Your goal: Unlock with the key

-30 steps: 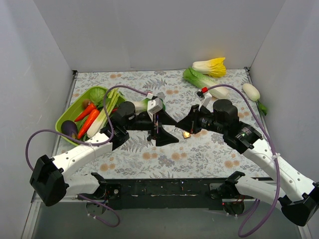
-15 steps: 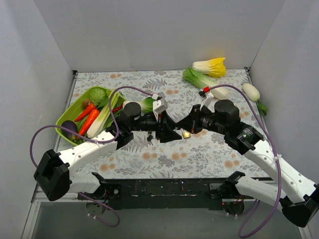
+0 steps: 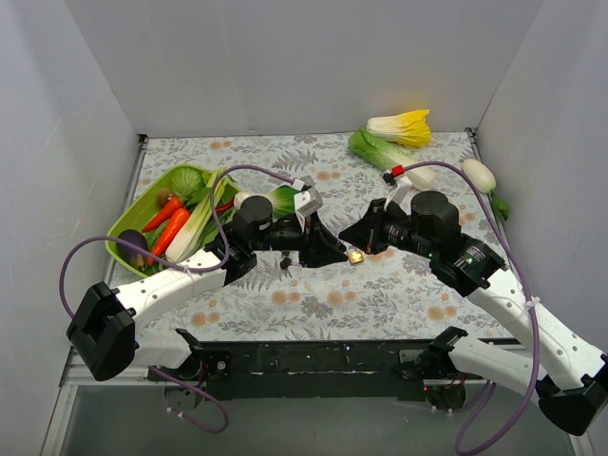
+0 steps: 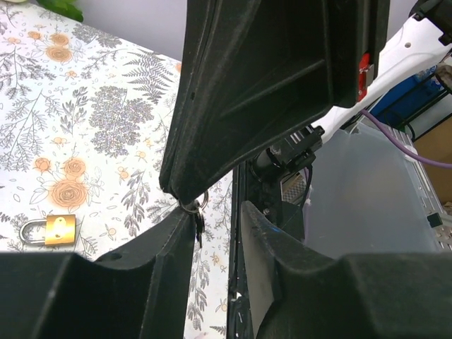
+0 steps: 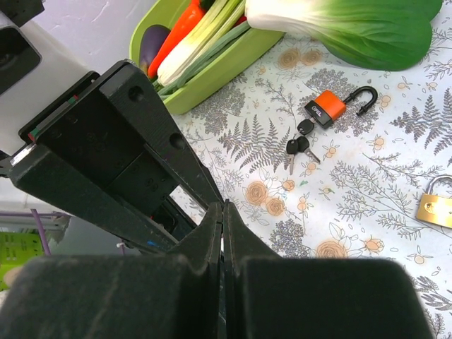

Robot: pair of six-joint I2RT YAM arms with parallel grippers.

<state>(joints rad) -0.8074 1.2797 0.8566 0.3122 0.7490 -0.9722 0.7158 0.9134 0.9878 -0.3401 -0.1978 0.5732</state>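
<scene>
In the left wrist view my right gripper point(image 4: 181, 198) comes down from above, shut on a key ring with a small dark key point(image 4: 198, 224) hanging from it. My left gripper point(image 4: 219, 210) sits just under it, and the key hangs against its left finger point(image 4: 159, 258) with a visible gap to the other finger. The brass padlock point(image 4: 53, 229) lies shut on the floral cloth to the left. From above, the left gripper point(image 3: 328, 252) and right gripper point(image 3: 350, 239) meet tip to tip beside the brass padlock point(image 3: 356, 256). The right gripper's jaws point(image 5: 224, 205) are pressed together.
An orange padlock point(image 5: 326, 108) with its shackle open lies by a second bunch of keys point(image 5: 300, 146). A green tray point(image 3: 126, 226) of carrots and an eggplant sits at the left. Bok choy point(image 3: 277, 199), cabbages point(image 3: 399, 126) and a white radish point(image 3: 478, 174) lie at the back.
My left gripper has moved right, up to the right gripper's tip, and its jaws have narrowed from wide open. The right arm has barely shifted.
</scene>
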